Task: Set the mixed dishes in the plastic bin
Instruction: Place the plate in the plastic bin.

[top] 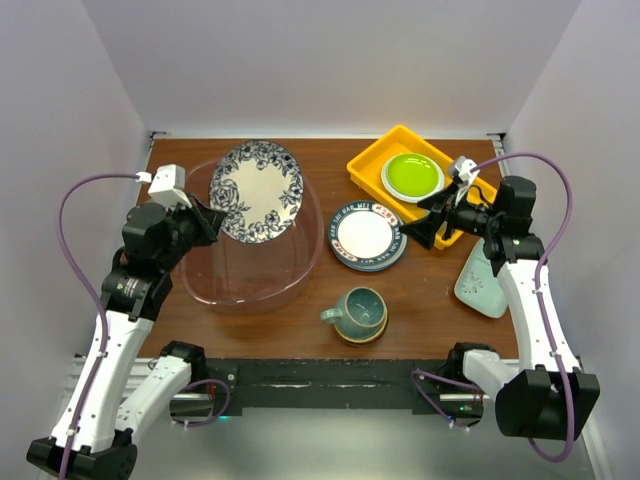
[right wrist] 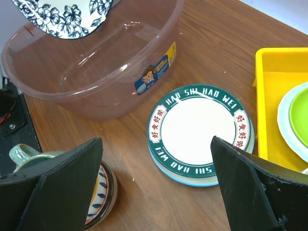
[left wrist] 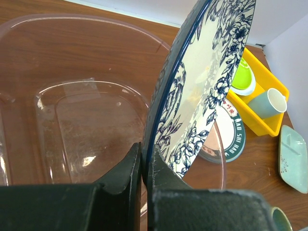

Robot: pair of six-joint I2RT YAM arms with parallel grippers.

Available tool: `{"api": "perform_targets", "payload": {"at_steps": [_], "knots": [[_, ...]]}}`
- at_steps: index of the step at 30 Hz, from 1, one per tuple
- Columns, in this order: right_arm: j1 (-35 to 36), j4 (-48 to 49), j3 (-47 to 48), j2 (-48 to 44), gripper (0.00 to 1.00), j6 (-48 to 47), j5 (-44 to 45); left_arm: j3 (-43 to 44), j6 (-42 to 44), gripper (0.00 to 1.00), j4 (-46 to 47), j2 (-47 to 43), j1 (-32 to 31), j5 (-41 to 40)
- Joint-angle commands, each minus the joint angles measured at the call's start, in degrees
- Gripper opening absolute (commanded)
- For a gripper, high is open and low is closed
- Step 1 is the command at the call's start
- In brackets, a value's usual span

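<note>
- Left claw [left wrist: 146, 159]: pressed together on the lower rim of the floral plate [left wrist: 202, 82], pinching it.
- Floral plate: steeply tilted, held up over the far side of the bin [top: 250, 300].
- Bin: stands on the left half of the surface [top: 430, 320]; nothing seen inside it.
- Right claw [right wrist: 155, 144]: spread wide and holding nothing. It hangs above the surface between the lettered plate [top: 366, 237] and the yellow tray [top: 372, 160].
- Lettered plate: flat at mid-surface, just right of the bin, lying on top of another plate.
- Mug [top: 358, 308]: sits in a small patterned bowl [right wrist: 103, 192] near the middle of the near edge.
- Mint dish [top: 482, 285]: flat by the right edge, partly under the right arm.
- Yellow tray: far right corner, with a lime plate [top: 412, 175] in it.
</note>
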Motion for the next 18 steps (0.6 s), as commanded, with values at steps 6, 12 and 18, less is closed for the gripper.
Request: {"api": "perform_targets", "payload": {"at_steps": [6, 12, 18], "knots": [[-0.2, 0.5, 0.7, 0.4, 0.98, -1.3, 0.5, 1.8, -0.8, 0.00, 10.6, -1.5, 0.3, -2.5], [-0.2, 0.3, 0.8, 0.5, 0.98, -1.4, 0.5, 1.3, -0.7, 0.00, 10.6, -1.2, 0.3, -3.2], [-0.2, 0.2, 0.8, 0.6, 0.98, -1.6, 0.6, 0.7, -0.7, 0.00, 10.5, -1.2, 0.3, -3.5]]}}
